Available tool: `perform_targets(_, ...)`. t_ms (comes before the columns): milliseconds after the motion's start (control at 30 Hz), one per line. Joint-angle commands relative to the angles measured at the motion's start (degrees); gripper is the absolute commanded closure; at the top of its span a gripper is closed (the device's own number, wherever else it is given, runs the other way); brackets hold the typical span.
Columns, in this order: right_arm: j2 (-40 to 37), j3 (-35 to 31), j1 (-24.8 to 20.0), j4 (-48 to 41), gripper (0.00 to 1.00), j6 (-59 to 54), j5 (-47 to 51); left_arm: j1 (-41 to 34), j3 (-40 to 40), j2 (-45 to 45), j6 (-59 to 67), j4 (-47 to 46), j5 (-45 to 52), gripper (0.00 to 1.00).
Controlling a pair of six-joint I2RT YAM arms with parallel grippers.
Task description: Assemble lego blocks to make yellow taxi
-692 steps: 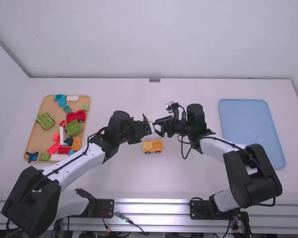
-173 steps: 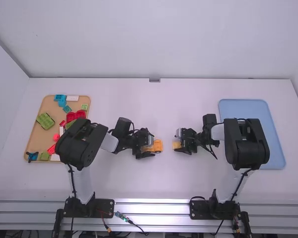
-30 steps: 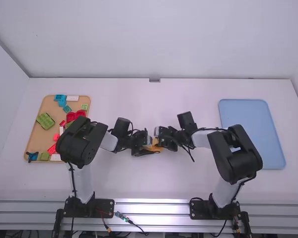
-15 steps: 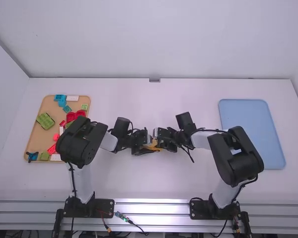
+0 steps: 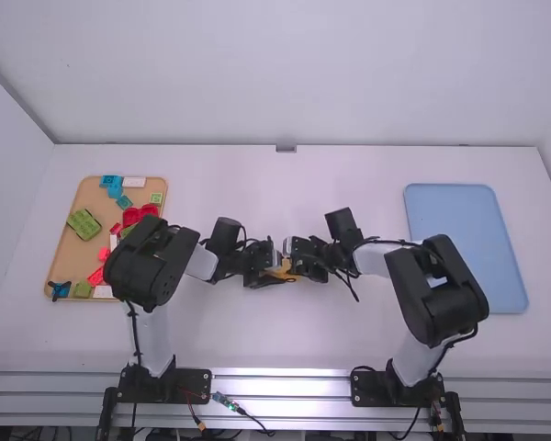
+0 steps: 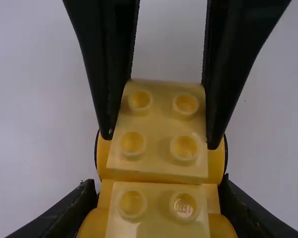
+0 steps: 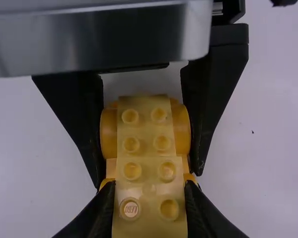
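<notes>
High view has both arms leaning in: the right arm [image 5: 441,294], well out to the side about six seconds ago, is now nose to nose with the left arm [image 5: 147,266], and over the last half second it's barely shifted. That swing brought the parts together; now it looks like the pressing stage. Out wide sit the blue tray [image 5: 464,220] and the tan tray [image 5: 87,197] with its loose bricks.

Into the middle, where the left gripper [image 6: 158,183] is clamped across the yellow taxi body [image 6: 217,161], fender to fender. And the right gripper [image 7: 149,187]? Squeezed firmly on the four-stud yellow block [image 7: 149,194], lined up with the body's raised section. Whether it has clicked down, I can't tell.

From above, that's a yellow patch between the grippers; the left wrist view adds a seam between block and body, while the right wrist view adds the stud rows running nearly straight. Uneven pressure could tip the block, so a square push seems wise before release.
</notes>
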Motion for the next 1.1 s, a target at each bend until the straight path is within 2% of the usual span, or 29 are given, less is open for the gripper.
perform_targets(0, -0.66, -0.39, 1.14, -0.76, 0.64, 0.39, -2.21, -0.15, -0.11, 0.39, 0.22, 0.22, -1.73, 0.67)
perform_targets(33, -0.66, -0.39, 1.14, -0.57, 0.57, 0.59, -2.21, -0.15, -0.11, 0.39, 0.24, 0.22, -1.70, 0.67)
perform_targets(167, -0.66, -0.39, 1.16, 0.59, 0.43, 0.57, -3.15, -0.15, -0.11, 0.39, 0.22, 0.20, -1.73, 0.67)
perform_targets(433, -0.66, -0.37, -1.99, 3.26, 0.42, 0.55, -8.92, -0.15, -0.11, 0.39, 0.22, 0.20, -1.73, 0.67)
perform_targets(633, -0.66, -0.37, -7.02, 3.85, 0.43, -2.75, -20.55, -0.15, -0.11, 0.39, 0.22, 0.17, -1.73, 0.67)
perform_targets(667, -0.66, -0.37, -7.30, 3.82, 0.45, -2.97, -21.14, -0.15, -0.11, 0.39, 0.22, 0.17, -1.73, 0.67)
perform_targets(700, -0.66, -0.39, -7.78, 3.78, 0.59, -2.86, -21.84, -0.15, -0.13, 0.39, 0.22, 0.17, -1.73, 0.67)
perform_targets(733, -0.66, -0.39, -7.93, 3.63, 0.74, -2.86, -22.01, -0.15, -0.13, 0.39, 0.20, 0.20, -1.73, 0.67)
perform_targets(767, -0.66, -0.39, -7.91, 3.48, 1.00, -2.86, -21.66, -0.15, -0.13, 0.39, 0.22, 0.17, -1.70, 0.67)
perform_targets(1067, -0.37, -0.39, -3.56, 3.48, 1.00, 0.63, -13.73, -0.15, -0.13, 0.39, 0.20, 0.13, -1.73, 0.67)
